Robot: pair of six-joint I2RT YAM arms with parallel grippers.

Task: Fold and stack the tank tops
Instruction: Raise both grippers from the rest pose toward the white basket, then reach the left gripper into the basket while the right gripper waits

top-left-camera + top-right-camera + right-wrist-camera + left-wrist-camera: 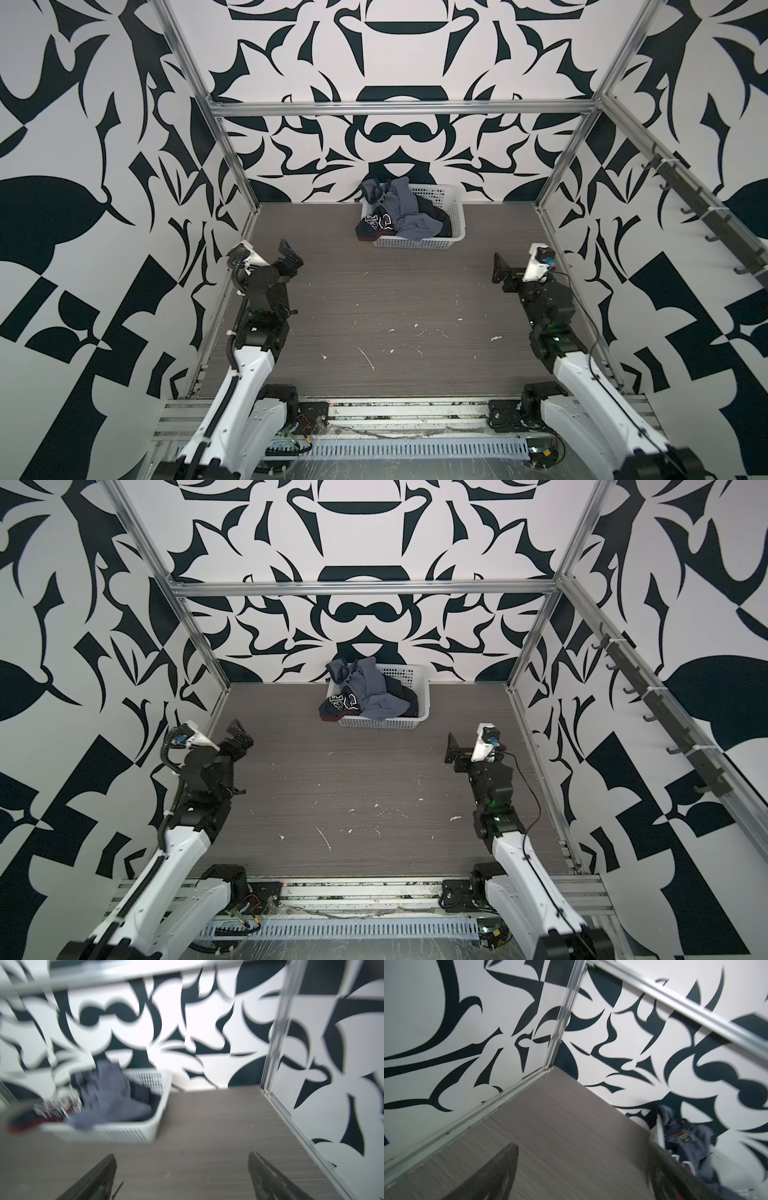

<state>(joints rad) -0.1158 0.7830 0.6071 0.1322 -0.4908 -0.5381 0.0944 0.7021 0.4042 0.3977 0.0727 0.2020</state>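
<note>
Left tool and right tool gape empty; crumpled tank tops fill perforated plastic basket.

The grey-brown wood-grain counter is scuffed. Small white flecks and one longer white streak are scattered over its near half. Near the middle of its far edge a white perforated plastic basket stands flat on the surface. A dark navy cloth tank top with a red hem spills over the basket's front left corner. Its hem seems to rest on the counter, but the right wrist view is too blurred to settle that.
</note>
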